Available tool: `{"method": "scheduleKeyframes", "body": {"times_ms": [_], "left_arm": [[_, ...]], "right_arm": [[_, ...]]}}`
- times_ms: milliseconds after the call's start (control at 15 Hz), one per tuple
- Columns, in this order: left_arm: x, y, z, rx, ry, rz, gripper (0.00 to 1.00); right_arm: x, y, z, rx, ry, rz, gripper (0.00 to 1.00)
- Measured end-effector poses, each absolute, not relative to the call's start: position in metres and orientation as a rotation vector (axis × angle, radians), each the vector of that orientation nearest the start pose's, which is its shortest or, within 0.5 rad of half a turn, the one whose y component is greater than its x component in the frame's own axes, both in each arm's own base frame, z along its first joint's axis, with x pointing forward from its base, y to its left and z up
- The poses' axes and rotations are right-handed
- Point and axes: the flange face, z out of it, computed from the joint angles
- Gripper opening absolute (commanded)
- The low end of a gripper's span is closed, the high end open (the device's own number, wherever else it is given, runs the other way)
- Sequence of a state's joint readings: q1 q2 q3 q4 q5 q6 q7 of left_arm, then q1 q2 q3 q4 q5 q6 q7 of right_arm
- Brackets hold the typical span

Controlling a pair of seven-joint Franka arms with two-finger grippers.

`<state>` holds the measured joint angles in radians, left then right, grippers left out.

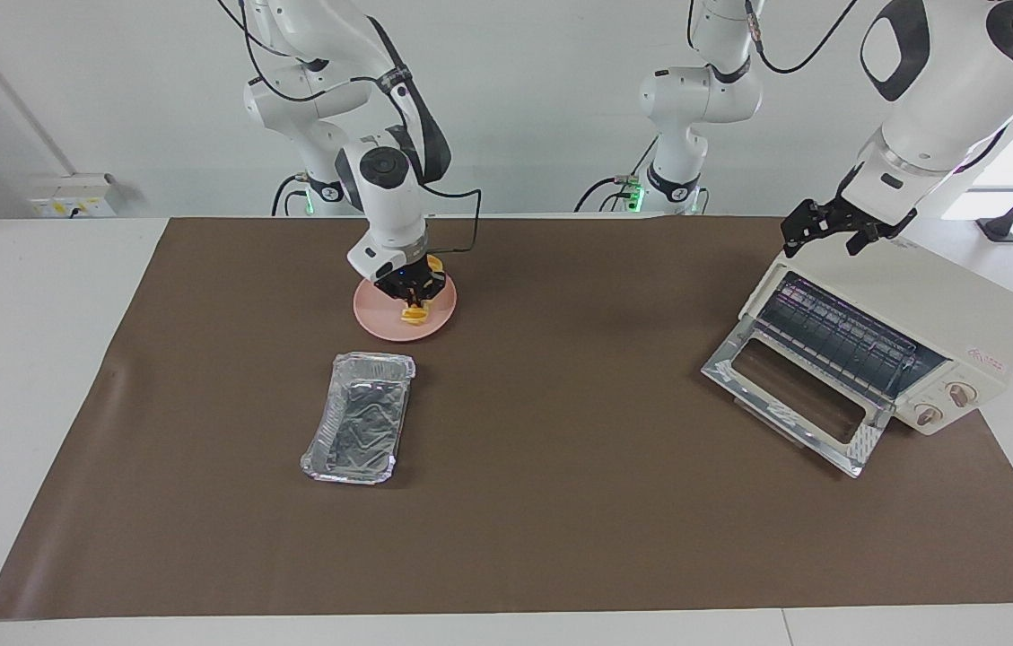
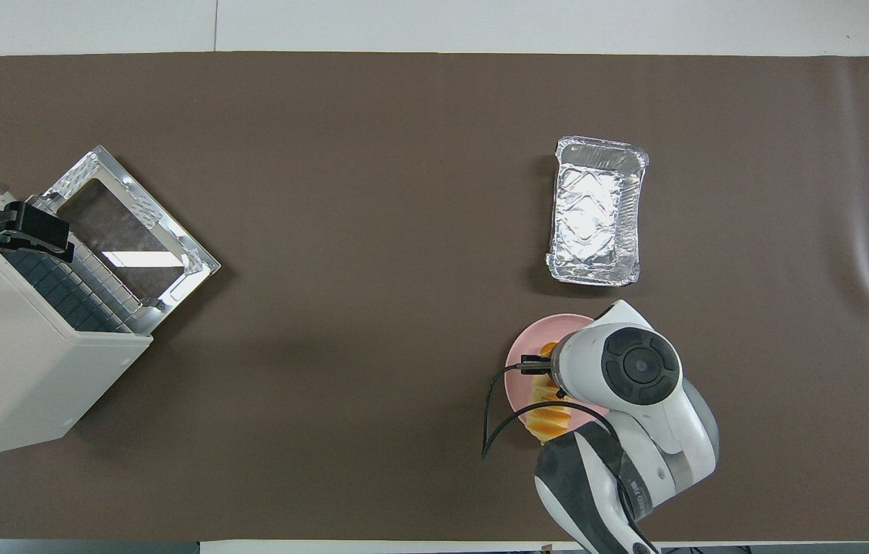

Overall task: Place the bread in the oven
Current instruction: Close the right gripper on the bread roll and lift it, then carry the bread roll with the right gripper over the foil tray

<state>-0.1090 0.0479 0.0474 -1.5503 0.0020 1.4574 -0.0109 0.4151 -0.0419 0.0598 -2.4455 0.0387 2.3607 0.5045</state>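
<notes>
The yellow-orange bread (image 1: 414, 314) lies on a round pink plate (image 1: 371, 318), toward the right arm's end of the table. My right gripper (image 1: 414, 292) is down at the bread's middle, so only the loaf's ends show. In the overhead view the arm's wrist covers most of the bread (image 2: 549, 419) and the plate (image 2: 519, 369). The cream-white oven (image 1: 946, 305) stands at the left arm's end with its glass door (image 1: 793, 395) dropped open and its wire rack showing. My left gripper (image 1: 829, 231) is open and empty, hovering over the oven's top front edge (image 2: 41, 231).
A crinkled silver foil tray (image 1: 358, 417) lies empty on the brown mat, farther from the robots than the plate; it also shows in the overhead view (image 2: 596, 211). The left arm's base stands at the robots' end.
</notes>
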Motion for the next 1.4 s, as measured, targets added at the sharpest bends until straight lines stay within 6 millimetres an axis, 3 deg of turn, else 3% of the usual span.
{"method": "scheduleKeyframes", "body": {"times_ms": [134, 268, 468, 669, 1070, 1204, 1404], "left_arm": [[0.555, -0.035, 0.598, -3.124, 0.079, 0.220, 1.00], [0.555, -0.035, 0.598, -3.124, 0.079, 0.220, 1.00], [0.555, -0.035, 0.598, -3.124, 0.079, 0.220, 1.00], [0.555, -0.035, 0.598, -3.124, 0.079, 0.220, 1.00], [0.555, -0.035, 0.598, -3.124, 0.079, 0.220, 1.00], [0.555, -0.035, 0.598, -3.124, 0.079, 0.220, 1.00], [0.555, -0.035, 0.598, -3.124, 0.079, 0.220, 1.00]], "right_arm": [[0.434, 0.219, 0.336, -3.151, 0.090, 0.133, 0.00], [0.456, 0.215, 0.373, -3.149, 0.045, 0.153, 0.00], [0.492, 0.191, 0.417, -3.132, -0.047, 0.139, 0.00], [0.534, 0.167, 0.437, -3.109, -0.107, 0.079, 0.00], [0.607, 0.137, 0.425, -3.094, -0.065, 0.039, 0.00], [0.633, 0.129, 0.408, -3.091, -0.051, 0.045, 0.00], [0.653, 0.128, 0.373, -3.092, -0.077, 0.091, 0.00]]}}
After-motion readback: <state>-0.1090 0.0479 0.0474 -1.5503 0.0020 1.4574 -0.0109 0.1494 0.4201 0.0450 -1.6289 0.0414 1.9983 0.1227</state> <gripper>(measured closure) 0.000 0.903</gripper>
